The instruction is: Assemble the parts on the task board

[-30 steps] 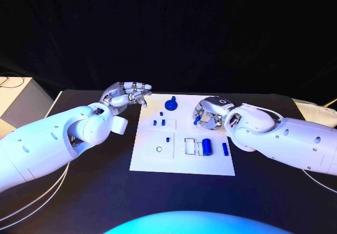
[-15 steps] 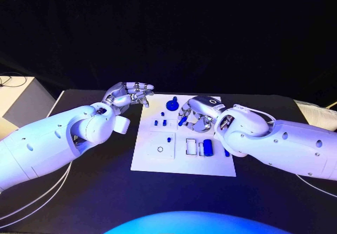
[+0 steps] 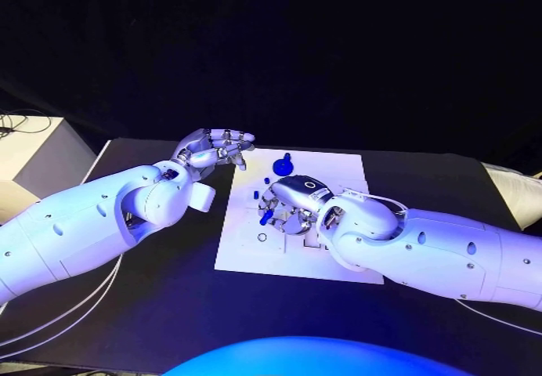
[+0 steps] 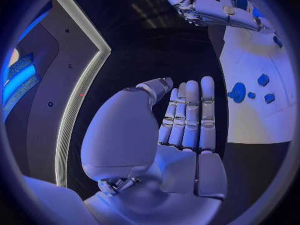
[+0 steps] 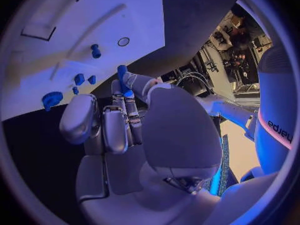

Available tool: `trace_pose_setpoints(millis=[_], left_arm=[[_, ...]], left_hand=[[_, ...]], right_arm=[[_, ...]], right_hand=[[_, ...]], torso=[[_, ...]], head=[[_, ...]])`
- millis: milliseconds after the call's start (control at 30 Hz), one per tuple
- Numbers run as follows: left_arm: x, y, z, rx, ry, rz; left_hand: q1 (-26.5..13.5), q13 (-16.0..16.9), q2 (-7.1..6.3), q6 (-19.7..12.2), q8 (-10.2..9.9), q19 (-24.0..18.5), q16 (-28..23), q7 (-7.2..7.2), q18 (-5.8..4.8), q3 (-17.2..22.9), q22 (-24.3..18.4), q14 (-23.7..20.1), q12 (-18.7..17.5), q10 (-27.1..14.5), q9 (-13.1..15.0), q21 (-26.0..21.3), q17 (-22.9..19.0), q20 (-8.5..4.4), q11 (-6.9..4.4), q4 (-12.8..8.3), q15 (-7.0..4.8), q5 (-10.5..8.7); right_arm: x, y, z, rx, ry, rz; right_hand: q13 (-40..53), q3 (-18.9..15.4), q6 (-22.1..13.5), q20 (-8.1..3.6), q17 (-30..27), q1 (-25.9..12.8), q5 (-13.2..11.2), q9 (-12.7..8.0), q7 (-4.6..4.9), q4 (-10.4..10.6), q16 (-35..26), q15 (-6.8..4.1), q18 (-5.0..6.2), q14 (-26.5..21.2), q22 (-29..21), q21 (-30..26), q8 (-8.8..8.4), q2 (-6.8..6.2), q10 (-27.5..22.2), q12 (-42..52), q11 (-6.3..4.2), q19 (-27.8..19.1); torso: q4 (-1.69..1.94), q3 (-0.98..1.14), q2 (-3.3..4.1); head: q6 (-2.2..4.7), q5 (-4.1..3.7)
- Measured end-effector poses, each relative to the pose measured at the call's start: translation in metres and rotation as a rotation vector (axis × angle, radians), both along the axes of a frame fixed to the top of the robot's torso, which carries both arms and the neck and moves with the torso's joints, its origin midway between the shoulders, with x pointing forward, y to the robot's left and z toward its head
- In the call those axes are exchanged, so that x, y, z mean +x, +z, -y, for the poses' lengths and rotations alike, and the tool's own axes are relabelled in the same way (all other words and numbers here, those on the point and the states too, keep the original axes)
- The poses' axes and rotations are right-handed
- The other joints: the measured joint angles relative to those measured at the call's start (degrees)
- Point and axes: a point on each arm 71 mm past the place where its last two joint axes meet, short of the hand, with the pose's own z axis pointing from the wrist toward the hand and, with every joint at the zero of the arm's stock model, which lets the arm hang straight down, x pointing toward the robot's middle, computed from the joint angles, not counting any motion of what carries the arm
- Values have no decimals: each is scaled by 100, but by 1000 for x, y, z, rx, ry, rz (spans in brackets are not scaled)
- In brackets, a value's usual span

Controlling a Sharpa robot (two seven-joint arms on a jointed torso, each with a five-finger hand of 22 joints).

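Right hand (image 3: 289,205): we logged it farther across the board (image 3: 243,254) than a second before, over the left half, pinching one blue peg (image 5: 123,80) between thumb and finger. Loose parts beyond it: we counted one gear (image 3: 280,166) and several small pegs (image 5: 95,50), some hidden. Left hand (image 3: 214,148): empty, fingers half-curled, still off the board's far left corner.

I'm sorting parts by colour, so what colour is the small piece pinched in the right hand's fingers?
Blue. The small pinched piece shows best in the right wrist view, between the right hand's fingertips.
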Motion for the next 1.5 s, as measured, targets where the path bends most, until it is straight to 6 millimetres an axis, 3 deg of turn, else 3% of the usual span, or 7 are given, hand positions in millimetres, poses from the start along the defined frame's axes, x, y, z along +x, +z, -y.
trace_pose_setpoints(millis=[767, 1500], left_arm=[[0, 0, 0, -1, -1, -2], [-1, 0, 0, -1, -1, -3]], left_hand=[[0, 4, 0, 0, 0, 0, 0, 0, 0, 0, -10, 0, 24, 0, 1, -34, 0, 0, 0, 0, 0, 0], [0, 3, 0, 0, 0, 0, 0, 0, 0, 0, -9, 0, 24, 0, 1, -33, 1, 0, 0, 0, 0, 0]], right_arm=[[-7, -26, -13, -96, 37, -19], [-8, -33, -17, -129, 30, -6]], right_hand=[[10, 14, -33, 1, -15, 5, 23, 5, -3, -31, 0, 0, 0, 0, -8, 0, 17, -5, -1, -11, -1, 0], [38, 41, -29, 1, -14, -17, 6, 12, 21, -39, 0, 0, 0, 0, -8, 0, 25, 17, -4, -16, -4, -1]], torso=[[-7, 16, 12], [-10, 17, 7]], head=[[-128, 104], [-159, 119]])
